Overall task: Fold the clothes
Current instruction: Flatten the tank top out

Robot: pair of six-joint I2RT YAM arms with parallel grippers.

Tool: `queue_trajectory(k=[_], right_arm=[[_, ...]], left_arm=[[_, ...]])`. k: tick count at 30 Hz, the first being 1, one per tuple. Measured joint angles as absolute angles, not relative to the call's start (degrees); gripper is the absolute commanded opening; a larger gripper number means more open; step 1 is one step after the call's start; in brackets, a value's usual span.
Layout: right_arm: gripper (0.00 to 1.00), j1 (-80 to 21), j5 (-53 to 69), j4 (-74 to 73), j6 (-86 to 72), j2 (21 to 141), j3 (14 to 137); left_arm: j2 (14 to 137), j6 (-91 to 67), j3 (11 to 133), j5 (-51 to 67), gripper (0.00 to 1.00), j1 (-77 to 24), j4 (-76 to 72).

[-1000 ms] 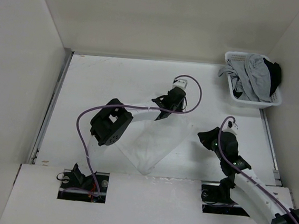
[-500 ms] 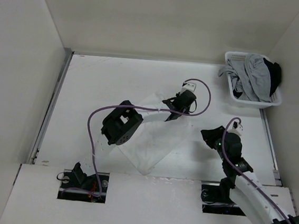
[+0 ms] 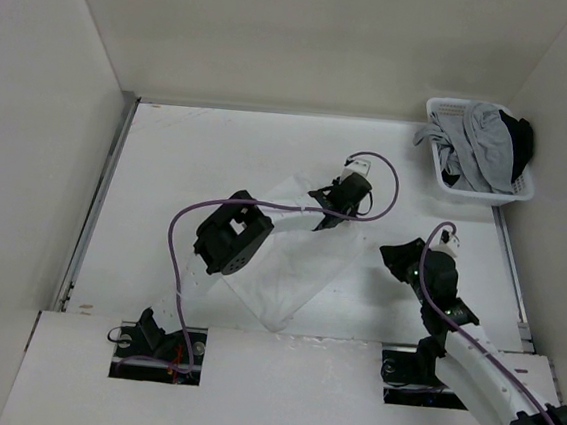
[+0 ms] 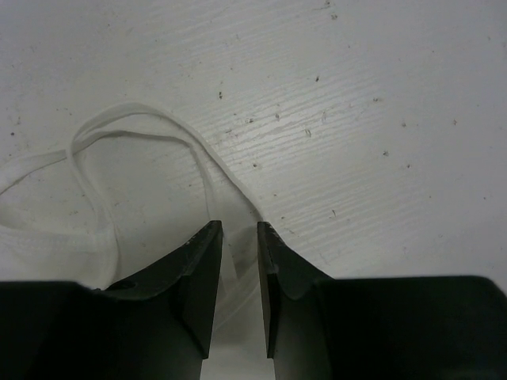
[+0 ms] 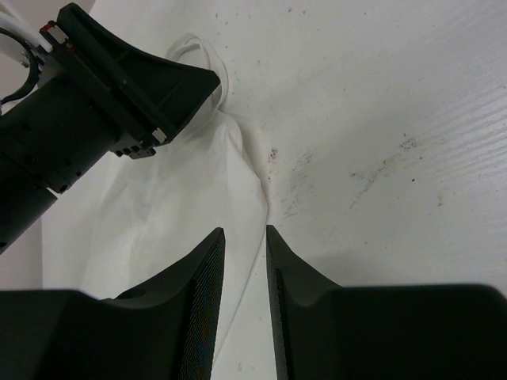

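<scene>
Lying just right of the table's centre, the clothes [image 3: 298, 269] are one thin white garment, spread flat as a skewed four-sided patch with one corner towards the near edge. It is nearly the colour of the surface beneath. The left wrist view shows its hem [image 4: 47, 237] and a narrow strap curling in a loop [image 4: 142, 127] on the bare table.

Left gripper [image 3: 323, 214] [image 4: 239, 229]: at the garment's far right corner, low over the fabric. Jaws stand a narrow way apart with a strip of cloth showing in the gap. Whether they pinch it cannot be told.

Right gripper [image 3: 390, 255] [image 5: 244, 233]: just right of the garment, above its right edge [image 5: 158, 206]. Jaws slightly spread, nothing clamped between them. The left gripper's black body fills the upper left of its view.

Cable [image 3: 391, 188]: purple, looping from the left arm's wrist back along the arm.

Table [image 3: 199, 154]: white, matt. Close up it shows fine grain lines and scattered dark specks and smudges [image 5: 380, 166].

Basket [image 3: 432, 108]: white slatted plastic, in the far right corner, well apart from the garment. It holds a heap of grey and dark laundry [image 3: 481, 141].

Walls [image 3: 320, 45]: plain off-white panels closing the table at back, left and right.

Front ledge [image 3: 276, 393]: white board with two rectangular cut-outs housing the arm bases.
</scene>
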State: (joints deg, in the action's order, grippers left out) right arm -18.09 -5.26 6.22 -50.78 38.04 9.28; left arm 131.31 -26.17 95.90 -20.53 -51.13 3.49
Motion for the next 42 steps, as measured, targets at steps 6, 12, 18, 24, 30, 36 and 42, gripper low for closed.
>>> queue_trajectory(k=[6,12,18,24,30,36,42], right_arm=[[0.32,-18.4,-5.2,7.2,-50.7,38.4,9.3],[0.32,-19.7,-4.9,8.2,-50.6,39.9,9.3],[0.32,-20.1,-4.7,8.3,-50.5,40.6,9.3],[0.32,-20.3,-4.7,8.3,-50.5,38.9,9.3],[0.33,-20.3,-4.6,8.3,-50.5,35.9,9.3],[0.33,-20.0,-4.6,8.1,-50.6,31.7,9.3],[0.33,-19.1,-4.6,8.0,-50.6,30.4,9.3]], left_arm=[[132.0,-26.2,96.5,-20.3,0.24,-51.2,3.2],[132.1,-26.3,96.5,-20.1,0.24,-51.3,1.7],[132.1,-27.2,94.9,-20.2,0.23,-51.7,-2.0],[132.1,-27.4,94.5,-20.2,0.23,-51.9,-2.2],[132.7,-27.4,95.2,-20.2,0.14,-51.9,-1.1],[133.7,-26.8,96.9,-20.4,0.03,-51.8,-0.5],[133.1,-25.6,95.9,-22.2,0.0,-51.7,-1.2]])
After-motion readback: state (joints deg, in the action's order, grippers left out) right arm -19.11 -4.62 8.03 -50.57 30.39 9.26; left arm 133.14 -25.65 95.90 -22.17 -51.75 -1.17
